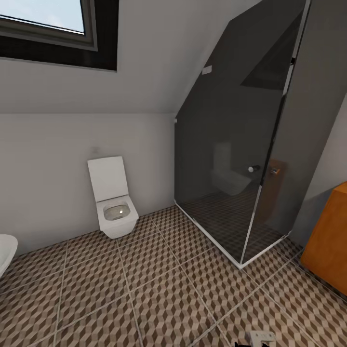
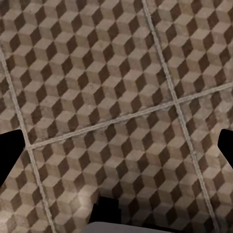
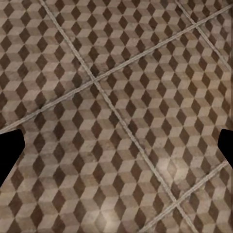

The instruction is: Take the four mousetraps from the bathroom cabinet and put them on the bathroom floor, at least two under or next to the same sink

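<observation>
Both grippers gaping wide over bathroom floor (image 1: 159, 289), holding nothing, I should swing my base right to face the cabinet (image 1: 330, 241) squarely.

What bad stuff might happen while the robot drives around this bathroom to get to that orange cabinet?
1. The cabinet sits at the far right edge of the head view, right beside the glass shower. Turning toward it, the robot might bump the glass corner.
2. The toilet stands out from the wall, so a wide swing could clip it.
3. Both wrist views show just the bathroom floor with no mousetrap between the fingers, so the whole job is still ahead.
</observation>
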Available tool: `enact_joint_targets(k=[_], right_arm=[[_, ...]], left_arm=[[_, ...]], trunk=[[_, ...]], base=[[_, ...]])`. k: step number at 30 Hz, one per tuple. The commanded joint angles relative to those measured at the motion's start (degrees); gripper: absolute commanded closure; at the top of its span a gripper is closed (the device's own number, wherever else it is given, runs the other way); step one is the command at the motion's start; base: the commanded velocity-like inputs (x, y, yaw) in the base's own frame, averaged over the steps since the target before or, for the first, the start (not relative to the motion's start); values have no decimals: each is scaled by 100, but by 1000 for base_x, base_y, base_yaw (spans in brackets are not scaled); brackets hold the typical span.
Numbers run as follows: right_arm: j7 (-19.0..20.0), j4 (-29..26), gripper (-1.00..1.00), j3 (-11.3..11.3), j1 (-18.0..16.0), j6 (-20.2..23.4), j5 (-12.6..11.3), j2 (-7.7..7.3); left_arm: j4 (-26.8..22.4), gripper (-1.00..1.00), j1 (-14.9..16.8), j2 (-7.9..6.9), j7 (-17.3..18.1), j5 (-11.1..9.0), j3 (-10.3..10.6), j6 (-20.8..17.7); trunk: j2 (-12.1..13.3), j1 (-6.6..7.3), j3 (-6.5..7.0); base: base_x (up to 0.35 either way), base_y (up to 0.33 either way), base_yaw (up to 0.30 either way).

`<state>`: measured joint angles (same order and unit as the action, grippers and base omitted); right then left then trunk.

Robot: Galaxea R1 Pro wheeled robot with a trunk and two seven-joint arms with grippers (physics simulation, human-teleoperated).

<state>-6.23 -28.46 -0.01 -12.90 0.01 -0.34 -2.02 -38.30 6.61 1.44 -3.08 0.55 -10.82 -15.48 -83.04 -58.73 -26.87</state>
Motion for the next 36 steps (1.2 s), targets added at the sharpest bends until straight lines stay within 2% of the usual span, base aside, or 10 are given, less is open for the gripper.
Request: enact_joint_targets(k=[1, 10, 28, 36], right_arm=[[-16, -2, -100, 2, -2, 0, -2, 0], [-35, 5, -100, 11, -2, -1, -1, 0], [-37, 15, -100, 12, -2, -1, -1, 8], [-37, 16, -100, 10, -2, -1, -1, 8]], left_arm=[[-11, -100, 1, 4, -4, 7, -20, -8], [-4, -100, 3, -3, -16, 15, -25, 120], [-2, -100, 0, -3, -19, 16, -25, 133], [-2, -100, -2, -3, -18, 16, -25, 133]], trunk=[[-3, 0, -6], [-3, 0, -6], [-3, 0, -6], [-3, 0, -6]], base=[[0, 0, 0], [0, -117, 0], [0, -321, -1], [0, -315, -158]])
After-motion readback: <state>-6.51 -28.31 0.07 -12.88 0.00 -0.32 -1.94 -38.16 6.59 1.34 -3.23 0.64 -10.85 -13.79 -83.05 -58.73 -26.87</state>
